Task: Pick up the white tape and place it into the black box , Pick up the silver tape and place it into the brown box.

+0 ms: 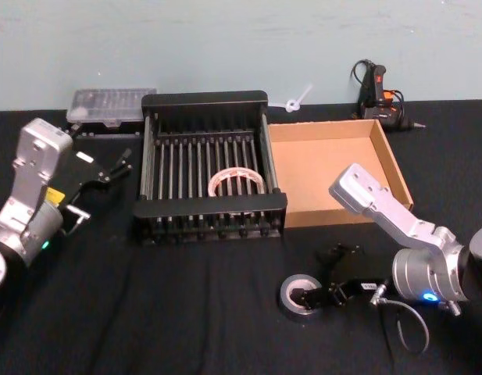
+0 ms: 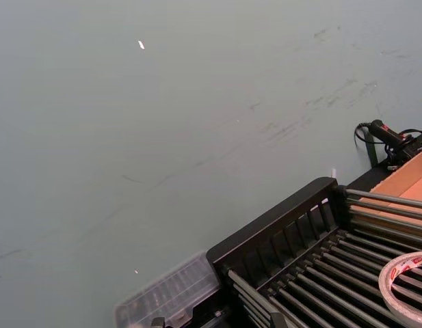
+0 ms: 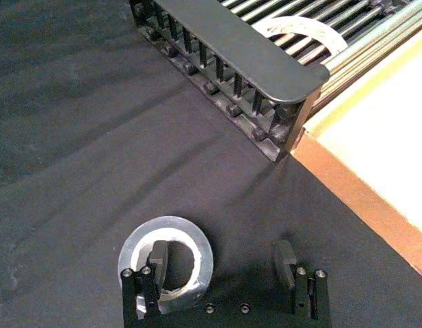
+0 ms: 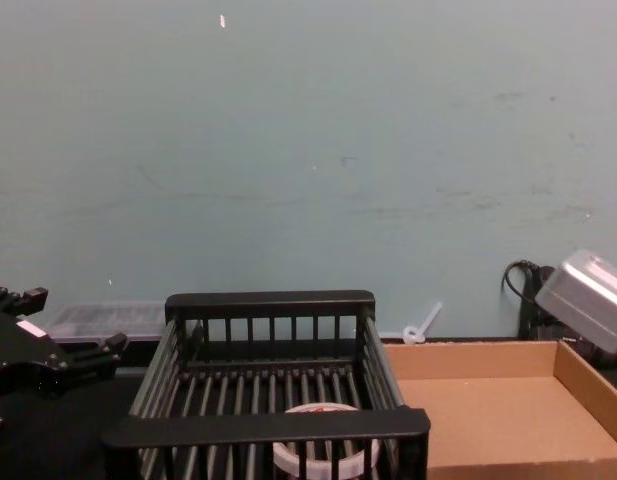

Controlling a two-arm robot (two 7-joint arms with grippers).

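A black cloth covers the table (image 1: 186, 312), creased in soft folds near the front edge, and a pale blue-green wall (image 4: 308, 150) with faint scuffs rises behind it. Along the back edge sit a clear plastic case (image 1: 112, 105), a small white plastic piece (image 1: 294, 101) and a black glue gun (image 1: 379, 94) with its cord.

The black box (image 1: 209, 211) stands mid-table with the white tape (image 1: 237, 182) lying flat on its barred floor, toward the side nearest the brown box (image 1: 334, 168), which touches the crate's right wall. The cardboard tray holds nothing.

The silver tape (image 1: 301, 295) lies flat on the cloth in front of the 2 boxes, well apart from both. The right gripper (image 1: 328, 275) is down at it with its jaws spread wide: in the right wrist view 1 finger (image 3: 156, 263) sits inside the roll's core hole and the other finger (image 3: 284, 263) stands outside on the bare cloth, so the roll's wall is between them but not squeezed (whether the inner finger touches the cardboard core is hard to tell).

The left gripper (image 1: 108, 168) hangs to the left of the crate, fingers apart and holding nothing.

From the chest view the crate's near rim hides part of the white tape, the tray's right end is cut off, and the silver tape lies below the frame. The left wrist view catches just an edge of the white tape.
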